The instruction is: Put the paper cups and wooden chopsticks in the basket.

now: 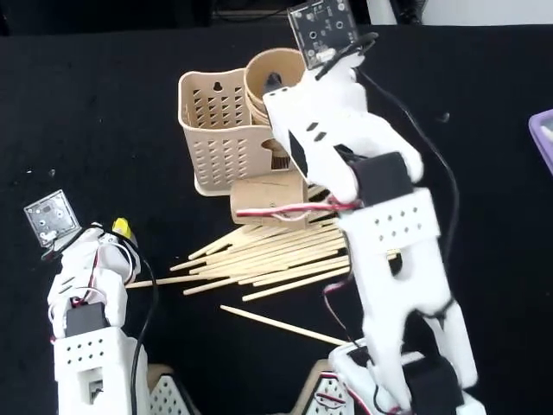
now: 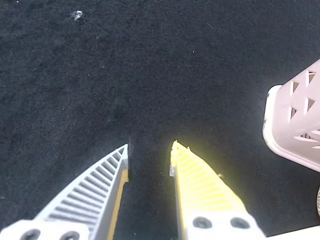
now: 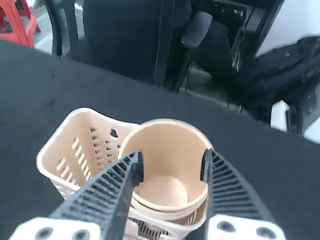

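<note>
**Cup stage nearly done; chopsticks pending**

Stacked brown paper cups are being observed nested in the beige perforated plastic basket, toward the table's far edge. The right gripper is being held over them, jaws parted, nothing clamped.

A further brown paper cup on its side is lying just beside the basket, and the pale wooden chopsticks are piled mid-table.

Judgement: cups are being finished, and the fallen cup needs gripping next.

The left gripper, parted and empty, is hovering over the black table near its left edge.

No legible writing is being found.

Perhaps a cup behind right arm
</note>
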### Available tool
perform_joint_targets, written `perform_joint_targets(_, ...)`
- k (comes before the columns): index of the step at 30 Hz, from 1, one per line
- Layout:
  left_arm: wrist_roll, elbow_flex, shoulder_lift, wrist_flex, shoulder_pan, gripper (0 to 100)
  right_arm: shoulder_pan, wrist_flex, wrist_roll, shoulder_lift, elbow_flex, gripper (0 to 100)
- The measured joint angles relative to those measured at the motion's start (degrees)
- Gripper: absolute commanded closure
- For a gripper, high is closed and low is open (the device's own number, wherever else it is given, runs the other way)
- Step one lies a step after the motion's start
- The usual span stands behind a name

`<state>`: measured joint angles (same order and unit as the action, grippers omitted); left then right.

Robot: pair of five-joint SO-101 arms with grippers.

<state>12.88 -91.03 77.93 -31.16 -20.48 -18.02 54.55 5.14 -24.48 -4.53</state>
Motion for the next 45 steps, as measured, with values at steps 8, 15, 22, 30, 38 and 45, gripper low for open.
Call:
perform_joint_targets(8,0.00,0.00,0.00,0.00,0.00,86,0.00,0.44,0.00,-6.15,0.00,80.0)
perform_joint_targets(15,0.00,0.00,0.00,0.00,0.00,86,0.79,0.44,0.00,-6.15,0.00,80.1)
perform_joint_targets(22,0.00,0.00,0.00,0.00,0.00,86,5.98,-3.25,0.00,-5.98,-2.46,80.1)
perform_joint_targets(30,0.00,0.00,0.00,0.00,0.00,86,8.18,-5.89,0.00,2.29,-2.64,80.1)
perform_joint_targets(38,0.00,0.00,0.00,0.00,0.00,86,8.18,-5.89,0.62,7.47,-2.64,80.1)
perform_joint_targets(45,0.00,0.00,0.00,0.00,0.00,86,8.18,-5.89,-1.58,7.30,-2.64,84.4)
